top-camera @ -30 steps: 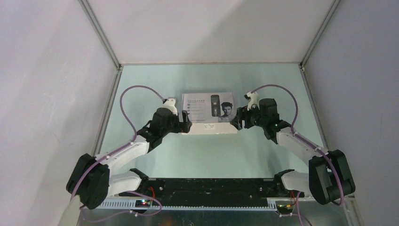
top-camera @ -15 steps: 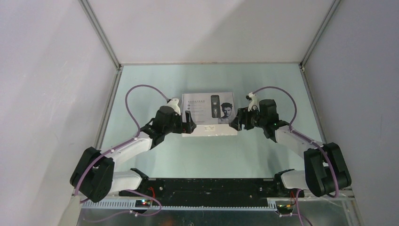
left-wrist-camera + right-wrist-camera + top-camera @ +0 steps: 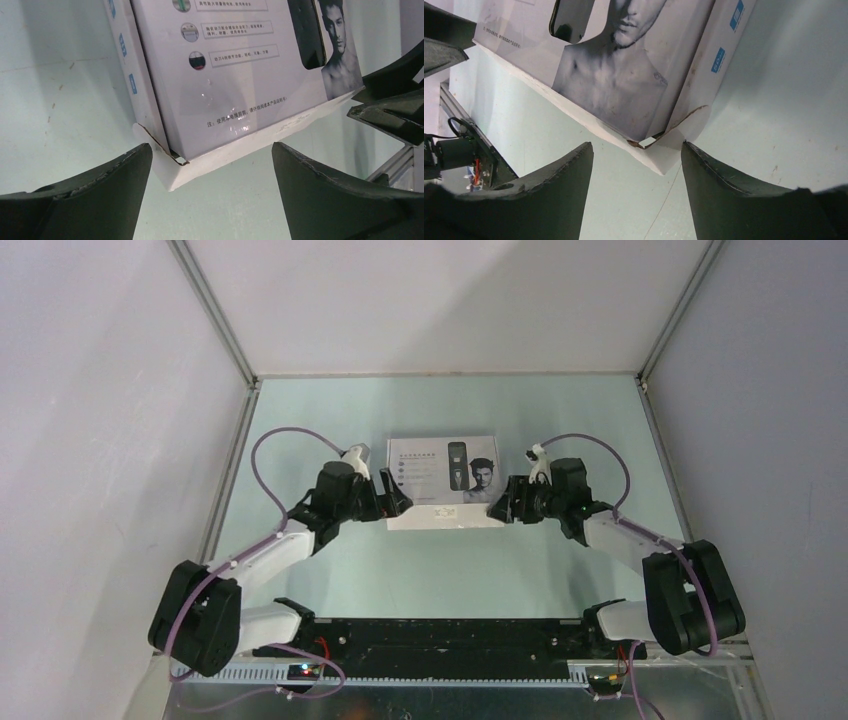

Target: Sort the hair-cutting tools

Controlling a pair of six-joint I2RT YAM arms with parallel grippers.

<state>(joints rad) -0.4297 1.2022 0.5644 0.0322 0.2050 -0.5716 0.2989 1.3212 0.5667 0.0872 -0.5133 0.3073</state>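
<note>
A white box [image 3: 445,480] is seen lying flat on the table [image 3: 440,570], with its lid closed. On the lid a man's face [image 3: 334,25] is printed at the right side, and a black clipper picture [image 3: 305,35] just left of it. Left of that, round icons are printed with framed lines of Chinese text, and one more Chinese line is placed lower down; the signs are too small to be read with certainty. Small blue labels [image 3: 724,35] are printed on the side walls of the box, but they cannot be read. The tools themselves are seen in no view, so their place cannot be told.

The left gripper [image 3: 397,502] is held at the near left corner of the box, its fingers wide apart, and nothing is gripped. The right gripper [image 3: 503,505] is held at the near right corner, also with fingers apart and nothing gripped.

Only in the wrist views are the worn, partly torn corners of the box shown. In the left wrist view the corner lies between the fingers of the left gripper [image 3: 210,150], and the other gripper's dark fingers are seen beyond the box. In the right wrist view the corner lies between the fingers of the right gripper [image 3: 636,146]. Only from the top is the whole box seen.
</note>
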